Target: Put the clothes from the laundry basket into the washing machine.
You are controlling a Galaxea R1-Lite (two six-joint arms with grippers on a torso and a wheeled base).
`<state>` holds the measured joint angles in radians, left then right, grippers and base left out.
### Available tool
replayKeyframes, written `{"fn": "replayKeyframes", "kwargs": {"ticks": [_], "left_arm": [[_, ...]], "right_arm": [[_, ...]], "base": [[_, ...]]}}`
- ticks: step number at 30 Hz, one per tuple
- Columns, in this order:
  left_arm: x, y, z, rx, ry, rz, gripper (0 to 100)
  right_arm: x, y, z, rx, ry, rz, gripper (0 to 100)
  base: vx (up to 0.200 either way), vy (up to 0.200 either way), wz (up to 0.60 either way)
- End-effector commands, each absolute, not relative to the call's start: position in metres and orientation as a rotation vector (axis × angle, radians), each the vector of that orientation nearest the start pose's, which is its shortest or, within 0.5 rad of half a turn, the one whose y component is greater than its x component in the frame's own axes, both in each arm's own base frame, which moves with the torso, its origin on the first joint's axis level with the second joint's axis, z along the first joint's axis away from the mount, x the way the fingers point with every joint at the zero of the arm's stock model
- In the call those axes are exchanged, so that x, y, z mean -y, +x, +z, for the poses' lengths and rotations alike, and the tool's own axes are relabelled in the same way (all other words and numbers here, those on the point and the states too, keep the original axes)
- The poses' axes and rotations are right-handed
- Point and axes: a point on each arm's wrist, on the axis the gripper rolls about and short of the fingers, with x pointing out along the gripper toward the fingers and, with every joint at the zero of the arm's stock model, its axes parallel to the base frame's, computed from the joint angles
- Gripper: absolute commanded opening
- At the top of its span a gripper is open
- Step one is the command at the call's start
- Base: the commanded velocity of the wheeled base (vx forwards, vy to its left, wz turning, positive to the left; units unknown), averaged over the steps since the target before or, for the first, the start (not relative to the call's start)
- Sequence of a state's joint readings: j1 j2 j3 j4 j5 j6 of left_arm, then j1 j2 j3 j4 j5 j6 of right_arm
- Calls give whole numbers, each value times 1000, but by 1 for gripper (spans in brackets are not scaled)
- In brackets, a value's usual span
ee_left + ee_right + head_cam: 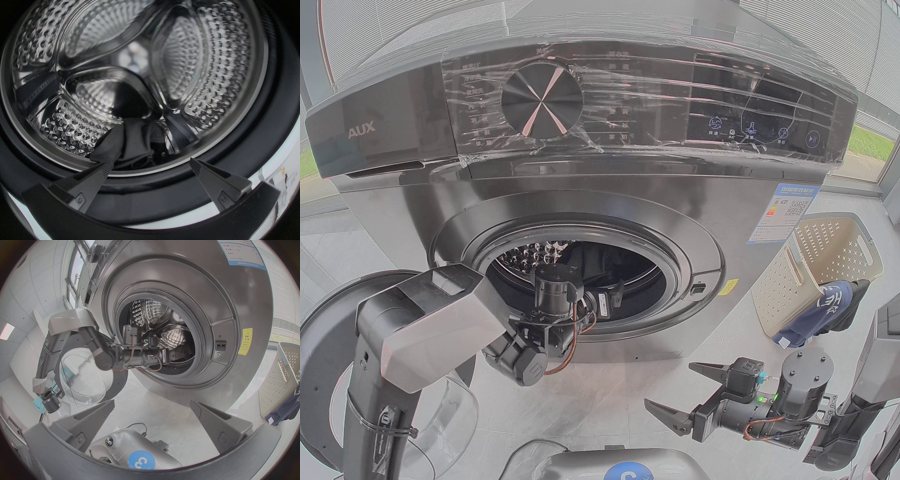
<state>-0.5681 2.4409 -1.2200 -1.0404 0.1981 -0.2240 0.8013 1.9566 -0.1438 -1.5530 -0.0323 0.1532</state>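
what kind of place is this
Probably a laundry area: a front-loading washing machine with its round door swung open, a perforated laundry basket beside it, and a blue garment hanging out of the basket.

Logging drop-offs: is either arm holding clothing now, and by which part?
Nothing is held. The left gripper has jaws open at the drum mouth, the dark garment lying loose inside. The right gripper has jaws open, empty, above the floor.

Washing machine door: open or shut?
Open: the door hangs swung aside at left; the left hand, open, sits at the exposed drum.
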Motion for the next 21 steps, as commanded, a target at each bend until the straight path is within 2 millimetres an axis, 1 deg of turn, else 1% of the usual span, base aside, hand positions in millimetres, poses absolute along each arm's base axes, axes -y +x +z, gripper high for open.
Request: {"fn": "replayKeyframes", "kwargs": {"ticks": [1, 2, 4, 7, 8, 10, 11, 12, 13, 14, 15, 16, 19, 21], "left_arm": [[248, 337, 62, -124, -74, -446, 100], [248, 334, 63, -117, -75, -449, 100], [246, 317, 66, -99, -83, -463, 100], [231, 290, 74, -119, -70, -483, 100], [229, 285, 74, -129, -65, -488, 100], [221, 259, 81, -158, -51, -528, 100], [219, 249, 84, -164, -52, -547, 100], [217, 243, 84, -172, -50, -555, 100], [213, 231, 88, -181, -48, -573, 100], [211, 224, 89, -186, -48, -583, 100], [211, 224, 89, -186, -48, -583, 100], [210, 209, 91, -198, -53, -615, 100], [203, 192, 102, -189, -75, -639, 100], [196, 180, 108, -176, -82, -654, 100]], "right_arm": [[-172, 169, 68, -282, 47, 741, 100], [-172, 169, 68, -282, 47, 741, 100], [-171, 169, 71, -271, 52, 739, 100], [-166, 168, 79, -238, 66, 735, 100], [-166, 168, 80, -235, 67, 734, 100], [-160, 167, 83, -225, 71, 721, 100], [-158, 168, 83, -226, 70, 713, 100], [-157, 168, 84, -226, 71, 710, 100], [-156, 169, 83, -229, 70, 704, 100], [-155, 170, 83, -229, 69, 701, 100], [-155, 170, 83, -229, 69, 701, 100], [-154, 171, 82, -232, 69, 694, 100], [-152, 172, 83, -228, 69, 686, 100], [-150, 174, 85, -217, 70, 672, 100]], "base": [[0, 0, 0], [0, 0, 0], [0, 0, 0], [0, 0, 0], [0, 0, 0], [0, 0, 0], [0, 0, 0], [0, 0, 0], [0, 0, 0], [0, 0, 0], [0, 0, 0], [0, 0, 0], [0, 0, 0], [-200, 0, 0]]}}
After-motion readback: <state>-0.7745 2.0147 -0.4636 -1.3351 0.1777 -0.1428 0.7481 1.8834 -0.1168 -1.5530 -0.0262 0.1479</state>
